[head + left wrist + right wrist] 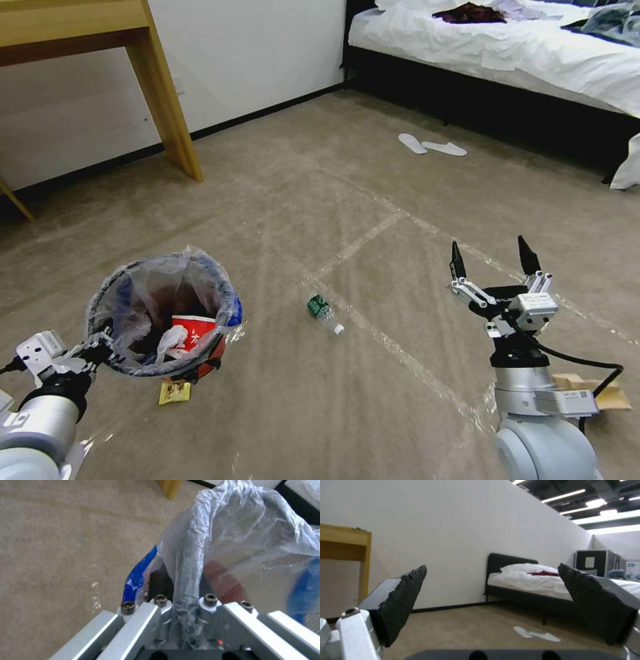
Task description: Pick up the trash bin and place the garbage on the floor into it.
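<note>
The trash bin [200,363], red-orange and lined with a crinkled clear bag, is at my lower left. My left gripper [100,345] is shut on its rim [190,562], beside a blue patch [138,576]. Inside lie a red-and-white carton [193,332] and white tissue. On the floor [400,220], garbage lies around: a small green-labelled bottle [324,313] at centre, a yellow wrapper [175,393] just under the bin, and cardboard scraps [610,397] behind my right arm. My right gripper [493,257] [491,567] stands open, fingers up, right of the bottle and holding nothing.
A wooden table leg [167,100] stands at the back left by the wall. A bed [507,53] fills the back right, with white slippers [430,145] on the carpet before it. Shiny tape lines cross the carpet.
</note>
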